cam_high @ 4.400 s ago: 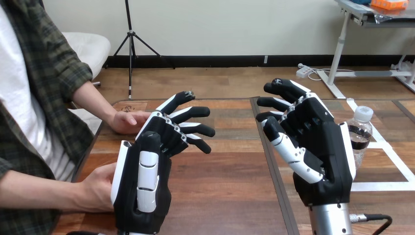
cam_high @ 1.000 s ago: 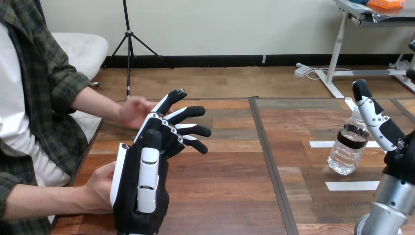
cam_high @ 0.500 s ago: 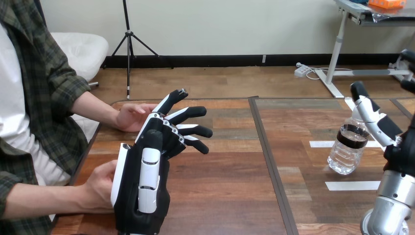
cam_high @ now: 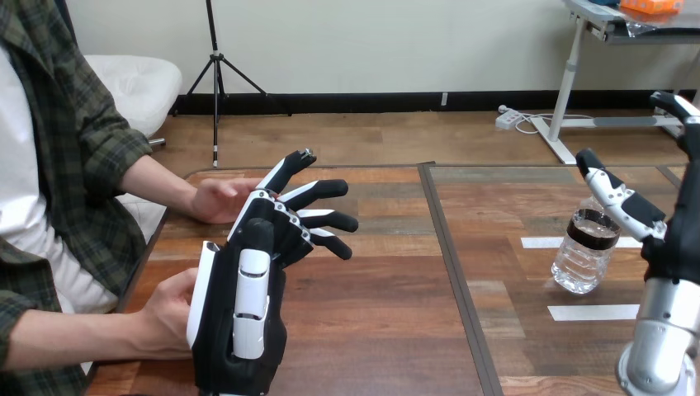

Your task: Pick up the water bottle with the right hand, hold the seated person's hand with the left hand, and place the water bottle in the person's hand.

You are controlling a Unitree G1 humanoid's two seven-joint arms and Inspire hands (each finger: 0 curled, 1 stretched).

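While bottle [cam_high: 584,257] stands upright just left of right hand [cam_high: 678,235], below its thumb, hand spread open, nothing gripped; left hand [cam_high: 248,280] open, well apart.

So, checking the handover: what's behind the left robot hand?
Behind the left robot hand, the person's upper hand shows near the table's far left corner. The person's lower hand is beside it, partly hidden behind it, so contact cannot be told.
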